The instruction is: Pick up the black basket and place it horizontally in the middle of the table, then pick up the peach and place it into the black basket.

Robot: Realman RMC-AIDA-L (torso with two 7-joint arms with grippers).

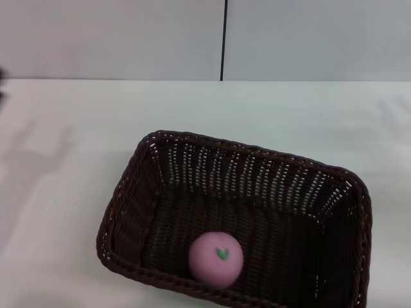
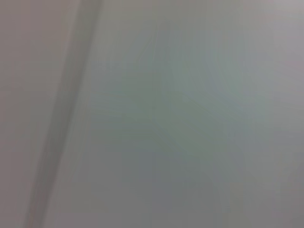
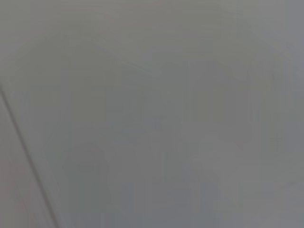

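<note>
With peach (image 1: pixel 216 258) resting inside black basket (image 1: pixel 244 212), lower centre-right of head frame, on white table (image 1: pixel 64 192); little risk left beyond basket lying slightly skewed; both grippers open.

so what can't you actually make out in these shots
- Left and right wrist views: only a blurred grey surface with one faint line each; nothing identifiable.
- Black basket: its near right corner is cut off by the head view's bottom edge.
- Peach: its underside is hidden against the near wall.
- Table: its edges run out of frame.
</note>
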